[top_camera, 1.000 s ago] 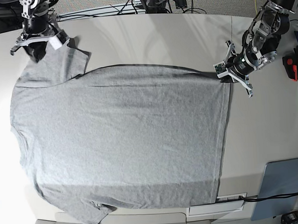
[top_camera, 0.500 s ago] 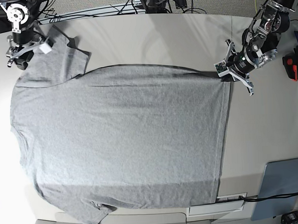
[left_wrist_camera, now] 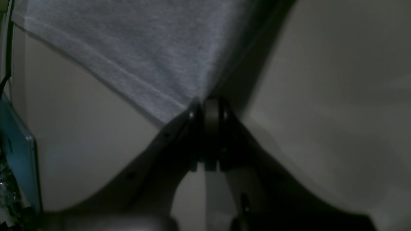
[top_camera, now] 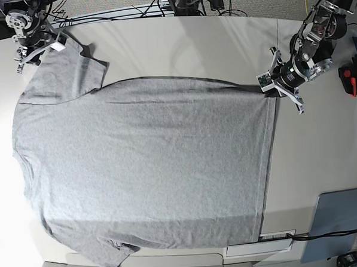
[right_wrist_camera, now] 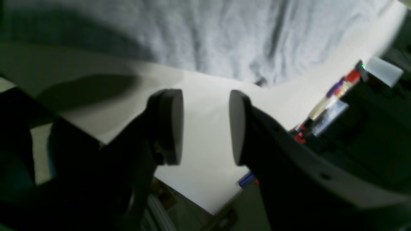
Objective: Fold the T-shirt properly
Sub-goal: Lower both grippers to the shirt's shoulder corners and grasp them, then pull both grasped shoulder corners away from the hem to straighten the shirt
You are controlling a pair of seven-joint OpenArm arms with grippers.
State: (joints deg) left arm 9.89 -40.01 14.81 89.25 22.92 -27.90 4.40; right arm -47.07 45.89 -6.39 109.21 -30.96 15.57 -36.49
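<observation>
The T-shirt [top_camera: 144, 171] lies spread flat on the table [top_camera: 323, 144], plain grey side up, taking up most of the surface. In base view its neck end sits at the left, its hem at the right. The near sleeve reaches the table's front edge at bottom left; the far sleeve fans out toward the top left corner.

Open room: a wide bare strip runs along the top of the table betw. the two arms, and a second bare strip lies right of the hem. The lower right is tighter, w/ a blue-grey board [top_camera: 337, 221] near the corner and a white strip [top_camera: 259, 247] at the front edge.

Left gripper [left_wrist_camera: 207, 106]: fingers pressed together on the shirt's top hem corner, cloth running up and away from the tips. The hem seam shows as a straight line, bare table on only one side of it.

Right gripper [right_wrist_camera: 205, 125]: pads apart w/ nothing betw. them, over bare table just beside the sleeve's edge, near the table's rim. In base view it sits at the top left corner.

Containers: can't make out any.
</observation>
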